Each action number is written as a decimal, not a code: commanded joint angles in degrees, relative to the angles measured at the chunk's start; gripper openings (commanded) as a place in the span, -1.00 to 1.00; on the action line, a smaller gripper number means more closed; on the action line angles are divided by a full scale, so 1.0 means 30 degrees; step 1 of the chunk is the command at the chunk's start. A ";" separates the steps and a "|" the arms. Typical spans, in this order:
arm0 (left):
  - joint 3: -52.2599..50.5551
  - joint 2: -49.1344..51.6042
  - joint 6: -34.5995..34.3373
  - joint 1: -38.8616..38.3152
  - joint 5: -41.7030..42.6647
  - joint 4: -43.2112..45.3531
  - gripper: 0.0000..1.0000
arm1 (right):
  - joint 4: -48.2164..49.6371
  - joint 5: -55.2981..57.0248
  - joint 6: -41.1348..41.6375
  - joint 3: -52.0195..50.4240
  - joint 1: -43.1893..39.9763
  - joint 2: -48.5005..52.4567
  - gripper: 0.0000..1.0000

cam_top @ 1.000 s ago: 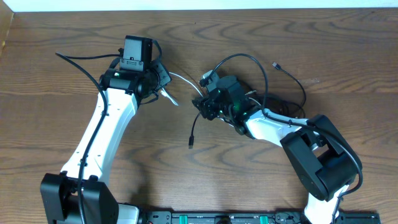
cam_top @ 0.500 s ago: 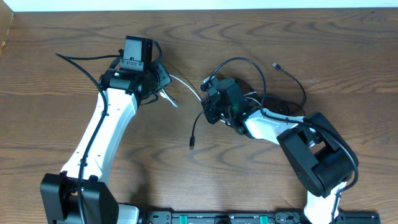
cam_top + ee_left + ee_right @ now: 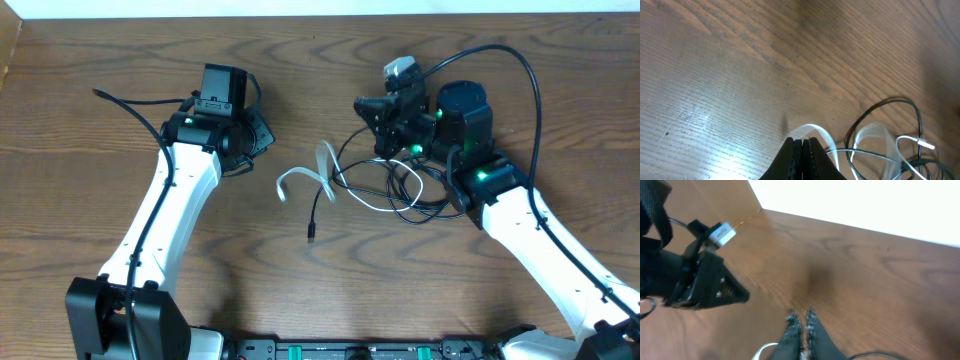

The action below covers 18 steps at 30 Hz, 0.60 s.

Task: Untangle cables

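Observation:
The cables lie tangled at mid-table. A white cable curls out of the left side of the tangle of thin black cables. One black cable trails down to a plug end. My left gripper is shut and empty, off to the left of the white cable. In the left wrist view the white cable and a black loop lie just past the left gripper's tips. My right gripper is raised above the tangle's upper edge. In the right wrist view it is shut. A white sliver shows low between its jaws, beside the white cable; I cannot tell whether it is held.
A thick black robot wire arcs over the right arm. Another runs left from the left arm. The left arm's wrist shows in the right wrist view. The table's back edge meets a white wall.
The right gripper has risen from the tangle, then closed and swung back to the right. The cables stayed roughly in place. The white cable's end has left the left gripper's tips.

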 commanded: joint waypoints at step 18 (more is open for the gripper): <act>-0.0233 -0.0175 -0.0867 0.0044 -0.0182 0.0459 -0.48 | -0.5530 0.0627 0.5595 -0.0080 0.1770 0.2499 0.25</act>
